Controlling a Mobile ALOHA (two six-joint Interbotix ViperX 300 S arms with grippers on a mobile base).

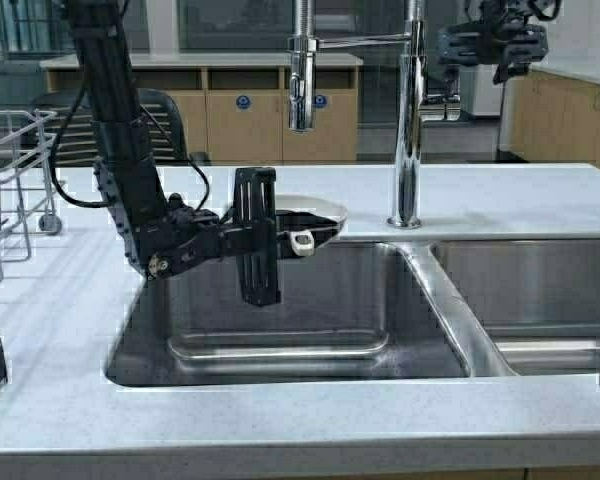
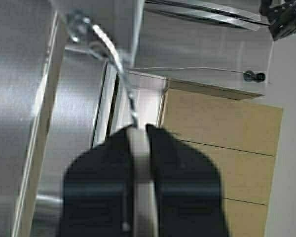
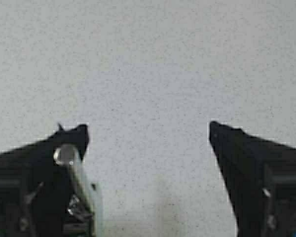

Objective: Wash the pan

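The small white pan [image 1: 305, 213] hangs level over the back of the left sink basin [image 1: 280, 335], under the faucet's sprayer head [image 1: 300, 95]. My left gripper [image 1: 276, 238] is shut on its cream handle [image 1: 302, 242]; in the left wrist view the handle [image 2: 141, 168] runs between the closed fingers of that gripper [image 2: 139, 129]. My right gripper [image 1: 495, 45] is raised at the upper right, beside the tall chrome faucet [image 1: 410, 120]. In the right wrist view it [image 3: 148, 127] is wide open, with a chrome lever [image 3: 76, 177] lying against one finger.
The right basin [image 1: 540, 290] lies beyond the steel divider. A wire dish rack [image 1: 5, 185] stands on the counter at the far left. The grey counter [image 1: 280, 420] runs along the front. Wooden cabinets stand behind.
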